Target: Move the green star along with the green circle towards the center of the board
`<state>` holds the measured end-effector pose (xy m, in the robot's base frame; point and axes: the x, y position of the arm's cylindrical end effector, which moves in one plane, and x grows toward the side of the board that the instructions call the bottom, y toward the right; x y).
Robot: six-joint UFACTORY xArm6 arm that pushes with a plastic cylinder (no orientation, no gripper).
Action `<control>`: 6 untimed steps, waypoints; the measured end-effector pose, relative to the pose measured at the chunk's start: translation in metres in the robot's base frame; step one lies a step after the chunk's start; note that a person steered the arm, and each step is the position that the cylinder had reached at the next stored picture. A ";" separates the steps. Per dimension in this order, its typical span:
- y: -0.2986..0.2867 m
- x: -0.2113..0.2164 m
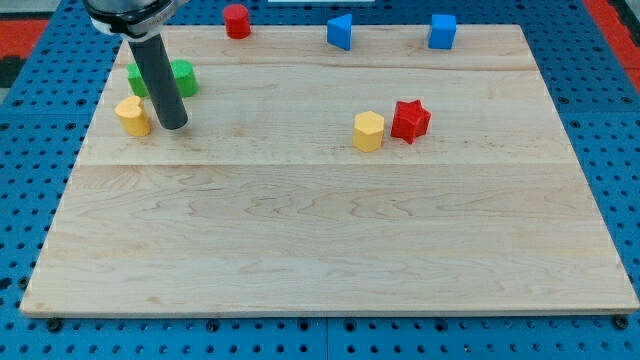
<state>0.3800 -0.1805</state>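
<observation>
Pale wood board [330, 240], laid on a blue pegboard surface [30, 150]. Dark rod coming down from the view's top left, my tip [172, 125] resting on the wood just right of a yellow block [132, 116], close enough that touching or a slight gap cannot be told. No pincer on this rig, only the bare rod, so nothing released, clenched or grasped. Behind the rod, toward the view's top, two green pieces: one showing at the rod's left [137, 78], one at its right [183, 77], both partly hidden by the rod; possibly the green star on the left and the green circle on the right, shapes not clear enough to be sure. Both near the board's upper left corner, well apart from the middle. Near the centre-right, a yellow hexagonal block [368, 131] just beside a red star [410, 119]. Along the top edge, a red cylinder [236, 20], a blue wedge-like block [340, 31] and a blue cube [442, 31].
</observation>
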 end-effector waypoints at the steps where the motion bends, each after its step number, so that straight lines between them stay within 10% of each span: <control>1: 0.000 0.000; 4: 0.003 0.001; 6: 0.174 -0.012</control>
<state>0.3680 -0.0067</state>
